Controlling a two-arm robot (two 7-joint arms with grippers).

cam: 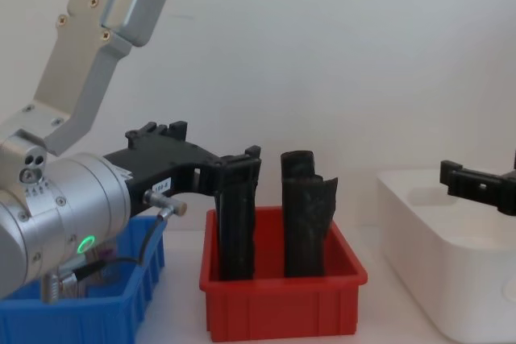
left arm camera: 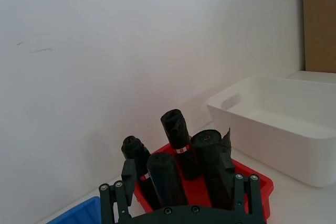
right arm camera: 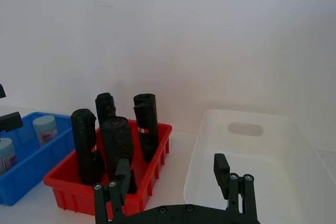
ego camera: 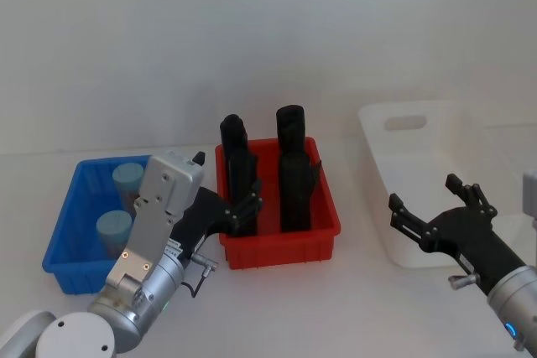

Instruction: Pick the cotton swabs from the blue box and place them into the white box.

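Closest to the robot, there's a wide strip of bare white table (ego camera: pixel 336 308) running in front of all three bins. The left gripper (ego camera: pixel 225 180) hangs over the seam between the blue box (ego camera: pixel 63 228) and the red bin (ego camera: pixel 281 249), with its fingers (left arm camera: pixel 128 174) spread wide and nothing pinched in them. In the chest view one fingertip lines up with the top of the nearest black pack (ego camera: pixel 235 157), but I can't tell if it's actually touching.

The right gripper (ego camera: pixel 425 192) is out on the other side, by the near left corner of the white box (ego camera: pixel 373 157). Its fingers (right arm camera: pixel 220 165) are splayed too and not gripping anything.

The cotton swabs (ego camera: pixel 113 228) are two jars standing upright in the blue box, lids up. Both sit along its right wall, one behind the other, with the far one (ego camera: pixel 127 178) near the back rim. The left part of the blue floor is bare, so the room there is on that side. The left arm's silver housing covers the box's near right corner.

The red bin sits just beside the blue box with only a thin gap. Two black packs stand toward its left and two toward its right, and all four poke well above the rim. Between the red bin and the white box there's a proper open lane of table. The white box has tall smooth walls and a handle slot (ego camera: pixel 405 123) in its far side. A plain white wall (ego camera: pixel 268 39) stands behind everything.
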